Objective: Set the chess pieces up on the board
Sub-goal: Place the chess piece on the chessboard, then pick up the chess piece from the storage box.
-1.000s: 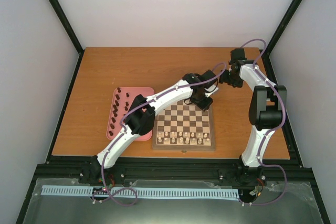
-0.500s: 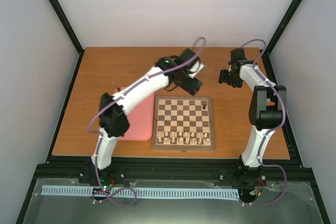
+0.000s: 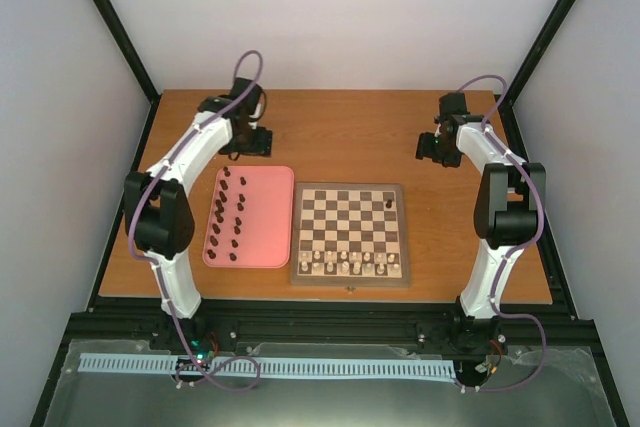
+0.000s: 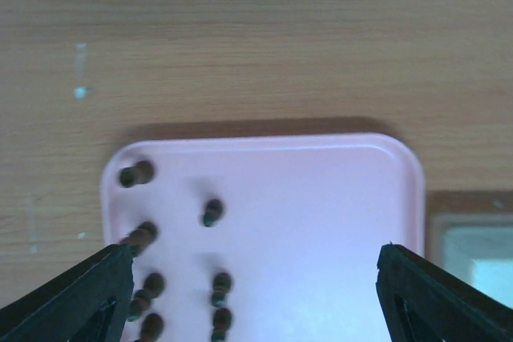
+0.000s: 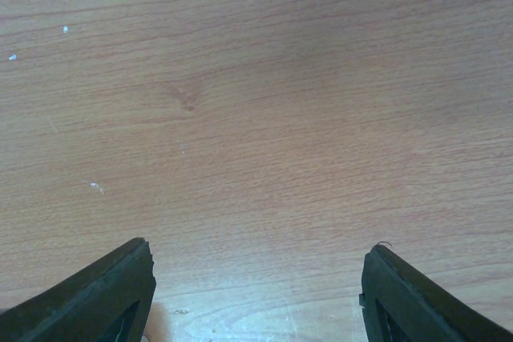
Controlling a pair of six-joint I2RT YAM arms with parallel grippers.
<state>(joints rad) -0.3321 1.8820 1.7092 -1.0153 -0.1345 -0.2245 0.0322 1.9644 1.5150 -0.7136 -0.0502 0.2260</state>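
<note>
My left gripper hangs wide open with nothing between its fingers, over the far end of the pink rounded plastic tray, which sits left of centre in the overhead view. The tiny dark brown, almost black chess pieces sit in two loose columns down the left half of that tray. One dark piece already stands on the square wooden checkered chessboard, in its upper right part, and the pale cream pieces fill its lower rows. My right gripper is open too and empty, over the bare brown wooden tabletop at the upper right of the overhead view.

I judge the step in hand to be fetching the next dark piece. To do it well I would choose one that sits apart from its neighbours, such as the lone piece at the middle left of my wrist view. I would centre my fingers over it, come straight down, and close gently on its body so it neither rolls nor knocks the others.
</note>
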